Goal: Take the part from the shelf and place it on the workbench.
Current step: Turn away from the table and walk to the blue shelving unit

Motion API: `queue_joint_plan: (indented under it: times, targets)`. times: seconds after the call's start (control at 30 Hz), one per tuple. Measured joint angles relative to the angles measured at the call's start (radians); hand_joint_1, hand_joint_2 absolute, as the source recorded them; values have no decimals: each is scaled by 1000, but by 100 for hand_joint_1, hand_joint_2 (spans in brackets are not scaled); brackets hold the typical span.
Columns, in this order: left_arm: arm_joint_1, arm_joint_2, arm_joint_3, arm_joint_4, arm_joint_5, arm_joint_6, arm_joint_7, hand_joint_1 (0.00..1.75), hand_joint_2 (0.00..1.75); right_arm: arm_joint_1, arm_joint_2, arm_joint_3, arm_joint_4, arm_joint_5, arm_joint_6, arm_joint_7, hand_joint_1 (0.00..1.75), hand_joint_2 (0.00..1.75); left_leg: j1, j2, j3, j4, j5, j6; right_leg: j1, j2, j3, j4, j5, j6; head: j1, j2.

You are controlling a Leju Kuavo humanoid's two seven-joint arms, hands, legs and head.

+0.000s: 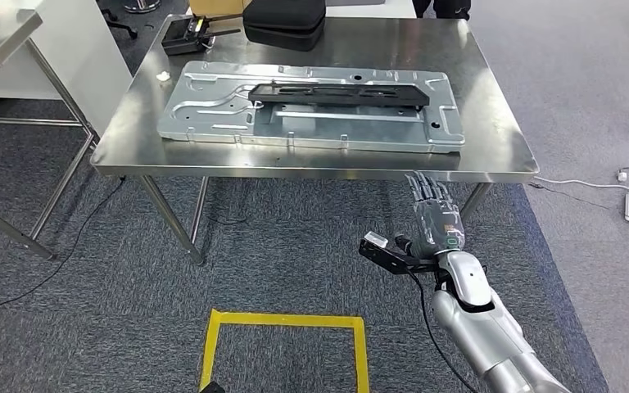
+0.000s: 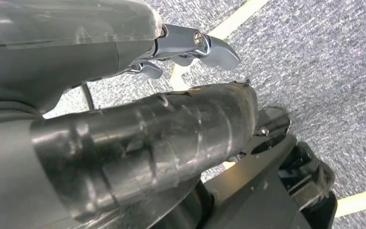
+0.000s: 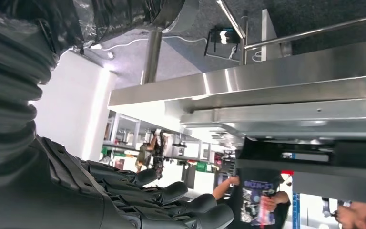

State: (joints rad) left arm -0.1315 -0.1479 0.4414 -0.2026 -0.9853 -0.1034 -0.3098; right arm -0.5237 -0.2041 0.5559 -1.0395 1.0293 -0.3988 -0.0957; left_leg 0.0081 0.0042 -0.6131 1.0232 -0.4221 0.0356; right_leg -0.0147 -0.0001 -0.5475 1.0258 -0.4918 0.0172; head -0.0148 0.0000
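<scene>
Part (image 1: 311,109), a long metal panel carrying a black strip, lay flat on the desk (image 1: 504,143), long axis across the robot's front. Right hand (image 1: 436,217) hung below the near edge, fingers extended, empty. Left hand (image 2: 190,47): state indeterminate.

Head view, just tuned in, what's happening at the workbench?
The large silver metal part lies flat on the steel workbench, with a long black piece lying on it. The right hand is below the bench's near edge, empty, fingers straight and pointing toward it. The left hand hangs over the carpet, holding nothing. The placement looks done.
</scene>
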Motion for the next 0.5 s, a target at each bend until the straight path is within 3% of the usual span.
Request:
queue_joint_plan:
  times: [0.1, 0.13, 0.2, 0.27, 0.3, 0.33, 0.37, 0.43, 0.5]
  targets:
    - [0, 0, 0, 0, 0, 0, 0, 0, 0, 2, 0, -2, 0, -1, -4, 0, 0, 175, 0, 0, -7, 0, 7, -20, 1, 0, -7, -10, 9, -15, 0, 0]
    - [0, 0, 0, 0, 0, 0, 0, 0, 0, 1, 0, -2, 0, -1, -4, 0, 0, 175, 1, -1, -13, 11, -4, -25, -1, -1, -9, -14, 15, -22, 0, 0]
    - [0, 1, 0, 0, 0, 0, 0, 0, 0, 1, 0, -2, 0, -1, -5, -1, 0, 175, 3, -2, -46, 89, -63, -32, -4, -3, -16, -19, 27, -36, 0, 0]
    - [1, 1, 0, 0, 0, 0, 0, 0, 0, 2, 1, -3, 0, -2, -5, -1, 0, 175, 4, -2, -97, 224, -137, -36, -2, -4, -29, -18, 35, -42, -1, 0]
    - [2, 1, 0, 0, 0, 0, 0, 0, 0, 2, 1, -3, 0, -2, -5, -1, 0, 175, 5, -2, -112, 271, -156, -37, 0, -4, -36, -17, 39, -43, -1, 0]
    - [2, 1, 0, 0, 0, 0, 0, 0, 0, 3, 1, -3, 0, -2, -5, -2, 0, 175, 5, -2, -109, 283, -156, -37, 1, -4, -42, -15, 43, -42, -1, 0]
    - [2, 1, 0, 0, 0, 0, 0, 0, 0, 4, 1, -3, 1, -2, -5, -2, 0, 175, 5, -2, -86, 253, -137, -35, 2, -4, -46, -12, 45, -41, -1, 0]
    - [1, 1, 0, 0, 0, 0, 0, 0, 0, 3, 1, -3, 1, -2, -5, -2, 0, 175, 3, -3, -2, 116, -86, -28, 3, -3, -53, -5, 47, -37, -1, 0]
    - [-1, 2, 0, 0, 0, 0, 0, 0, 0, 2, 1, -3, 1, -2, -5, -2, 0, 175, 0, -4, 52, 16, -62, -19, 7, -3, -60, 2, 50, -28, 0, 0]
